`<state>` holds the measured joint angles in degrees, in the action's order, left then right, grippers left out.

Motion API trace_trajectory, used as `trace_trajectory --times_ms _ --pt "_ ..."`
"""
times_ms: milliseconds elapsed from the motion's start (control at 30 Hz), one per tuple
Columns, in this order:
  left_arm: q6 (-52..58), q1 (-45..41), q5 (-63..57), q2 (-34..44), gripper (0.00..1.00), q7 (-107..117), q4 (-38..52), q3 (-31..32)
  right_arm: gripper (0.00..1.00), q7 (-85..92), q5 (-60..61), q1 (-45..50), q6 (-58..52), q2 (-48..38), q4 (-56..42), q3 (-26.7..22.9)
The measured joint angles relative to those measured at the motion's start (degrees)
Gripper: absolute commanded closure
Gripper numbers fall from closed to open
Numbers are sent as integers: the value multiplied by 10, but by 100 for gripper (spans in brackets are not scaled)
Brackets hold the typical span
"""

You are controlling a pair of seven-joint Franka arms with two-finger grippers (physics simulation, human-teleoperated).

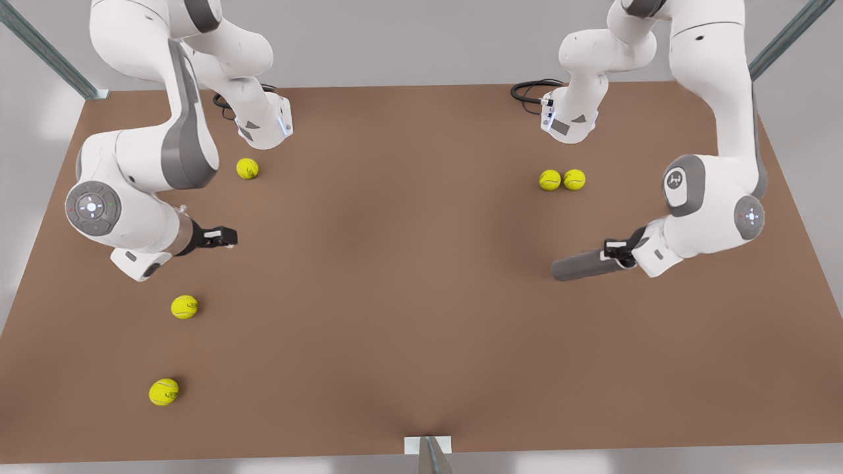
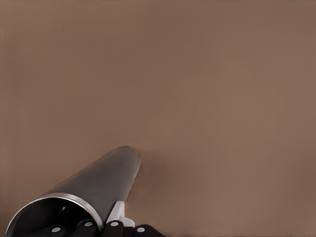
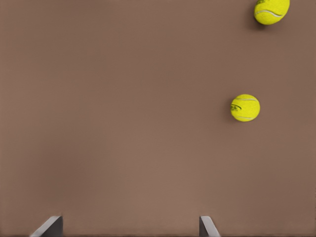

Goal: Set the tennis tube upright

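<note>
The tennis tube (image 1: 583,266) is a dark-grey cylinder lying nearly flat just over the brown table at the front view's right. My left gripper (image 1: 619,253) is shut on the end of it nearest the arm. In the left wrist view the tennis tube (image 2: 98,187) runs away from the camera, its hollow end with a light rim close to my left gripper (image 2: 98,228). My right gripper (image 1: 224,237) waits at the front view's left, open with nothing in it. Its two fingertips stand wide apart in the right wrist view, where my right gripper (image 3: 128,229) faces bare table.
Several yellow-green tennis balls lie on the table (image 1: 395,296): one (image 1: 247,168) at the back left, a touching pair (image 1: 562,180) behind the tube, and two (image 1: 184,307) (image 1: 163,392) at the front left, also in the right wrist view (image 3: 245,107) (image 3: 271,11).
</note>
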<state>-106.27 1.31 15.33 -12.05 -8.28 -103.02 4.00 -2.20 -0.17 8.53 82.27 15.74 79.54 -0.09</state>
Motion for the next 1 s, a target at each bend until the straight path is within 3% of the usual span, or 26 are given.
trace_trajectory --times_ms 267,733,767,800,833,867,1000 --pt "-31 0 -91 -6 79 109 7 -7 0 0 -1 2 -2 0 0 0" --pt "-60 0 -107 -41 79 140 7 -7 0 0 -3 3 -3 0 -1 0" --pt "-60 0 -108 -41 71 140 7 -7 0 1 -2 1 -3 1 -1 0" --pt "-60 0 -107 -41 52 140 7 -7 0 1 -3 1 -3 1 -1 0" --pt "-59 0 -106 -41 4 141 8 -7 0 1 -3 1 -3 1 0 0" --pt "-59 0 -105 -41 0 141 7 -8 0 1 -3 0 -3 1 0 0" --pt "-58 -2 -88 -40 0 148 7 -7 0 1 -3 2 -2 2 -1 0"
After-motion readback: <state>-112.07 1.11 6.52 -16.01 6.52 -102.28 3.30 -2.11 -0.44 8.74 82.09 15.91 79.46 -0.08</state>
